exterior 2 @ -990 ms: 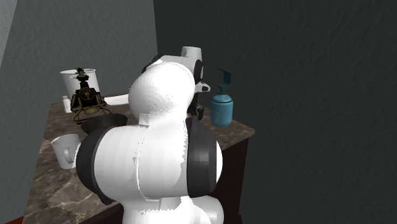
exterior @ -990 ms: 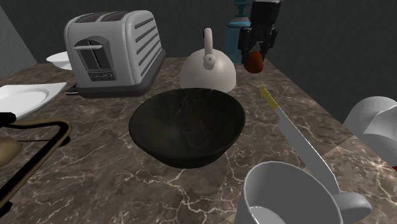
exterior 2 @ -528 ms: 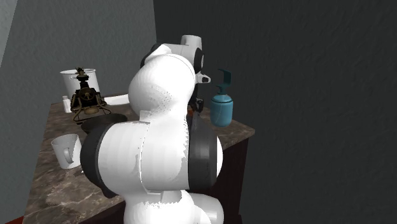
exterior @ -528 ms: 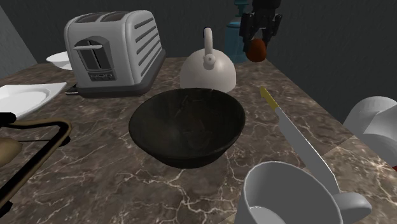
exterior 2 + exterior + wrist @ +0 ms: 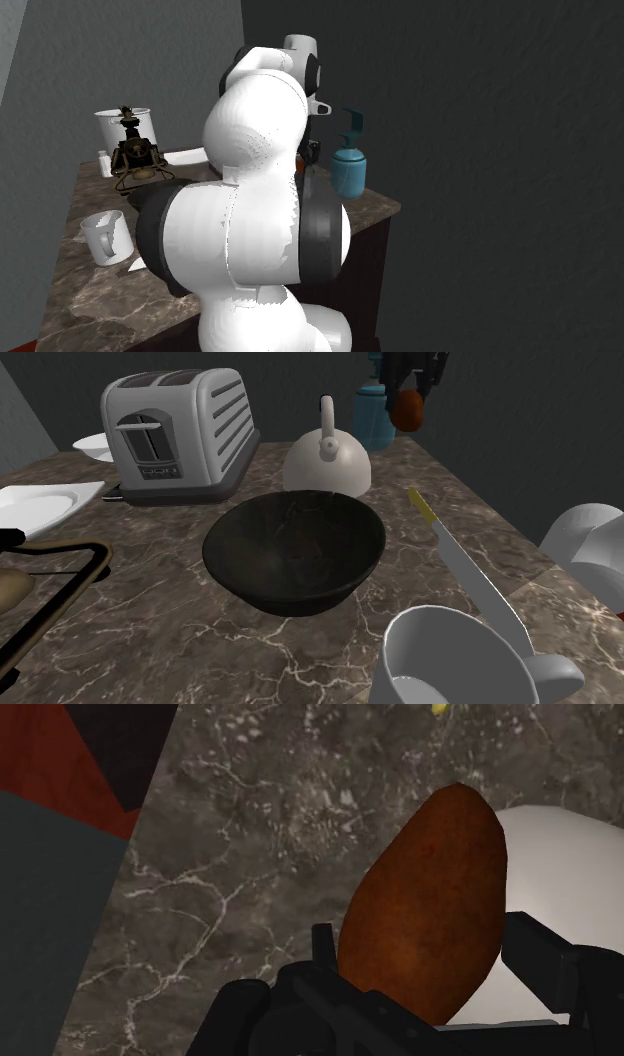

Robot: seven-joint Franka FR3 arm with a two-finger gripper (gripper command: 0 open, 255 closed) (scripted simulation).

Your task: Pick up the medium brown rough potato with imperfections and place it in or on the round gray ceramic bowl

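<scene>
A reddish-brown potato (image 5: 407, 410) hangs high above the counter's far right end, clasped in my black gripper (image 5: 410, 392), which is shut on it. From the wrist, the potato (image 5: 425, 919) stands between the two black fingers (image 5: 540, 954) over the marble top. The bowl (image 5: 294, 549) is dark, round and wide, and sits mid-counter, well below and toward the shoulder view's left of the potato. My white arm (image 5: 250, 200) hides the gripper in the second exterior view.
A white kettle (image 5: 327, 460) stands between bowl and potato, a teal soap dispenser (image 5: 370, 412) behind it. A toaster (image 5: 180, 432) is at the back left, a knife (image 5: 465, 567) and white mug (image 5: 450, 657) at the right, white plates (image 5: 35, 507) and a wire basket (image 5: 50, 587) at the left.
My gripper has risen steadily with the potato, going from just above the counter's far end to near the shoulder view's top edge. Nothing else has moved.
</scene>
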